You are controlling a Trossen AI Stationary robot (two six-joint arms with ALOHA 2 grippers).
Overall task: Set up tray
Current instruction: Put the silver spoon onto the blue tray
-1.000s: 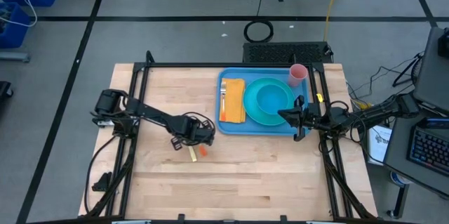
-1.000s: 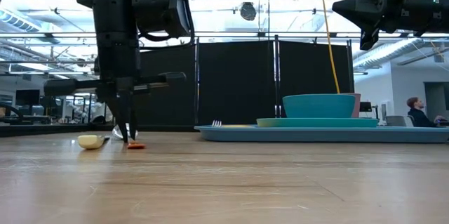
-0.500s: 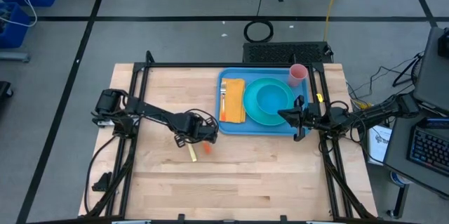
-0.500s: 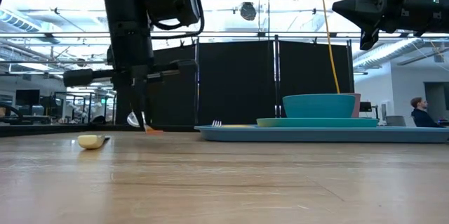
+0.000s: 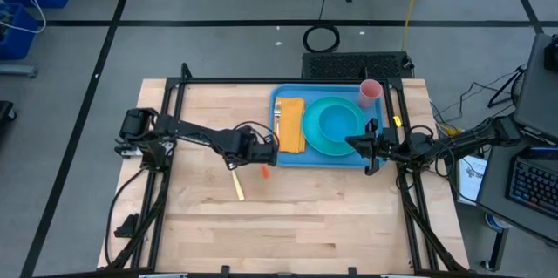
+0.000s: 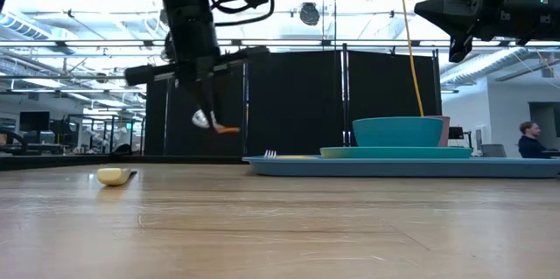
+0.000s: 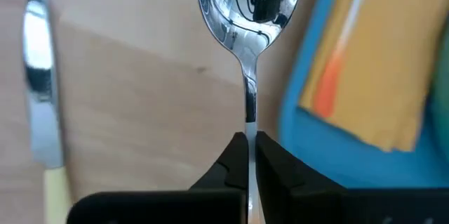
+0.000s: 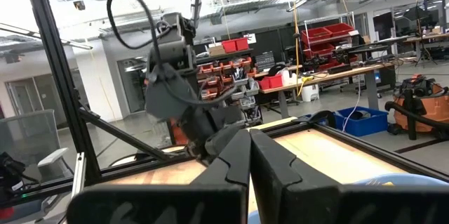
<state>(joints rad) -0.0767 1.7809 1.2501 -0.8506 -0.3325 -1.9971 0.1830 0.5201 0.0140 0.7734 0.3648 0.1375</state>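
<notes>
The left gripper (image 7: pixel 247 155) is pinched on the thin neck of a spoon (image 7: pixel 249 13), its two dark fingers pressed against the metal from either side, with the shiny bowl sticking out ahead. In the high view this gripper (image 5: pixel 261 150) sits just left of centre, close beside the left edge of the blue tray (image 5: pixel 285 161). In the low view the spoon (image 6: pixel 204 120) hangs in the air, clear of the wooden table (image 5: pixel 209 234), with its orange handle end showing.

Further out, a knife (image 5: pixel 237 187) with a pale handle lies on the wood below and to the left of the gripper. The tray occupies the upper middle of the high view and already carries an orange napkin (image 5: pixel 290 125) with a fork (image 5: pixel 277 121) at its left edge, a turquoise plate (image 5: pixel 333 125) with a bowl (image 5: pixel 342 121) on it, and a pink cup (image 5: pixel 370 91) at its upper right corner.

The right gripper (image 5: pixel 370 146) waits at the tray's right edge, fingers closed on nothing.

The step in hand appears to be carrying the spoon to the tray. The next move likely calls for travelling right over the rim, lowering onto or beside the napkin without disturbing the fork, then releasing. The knife looks left for afterwards.
</notes>
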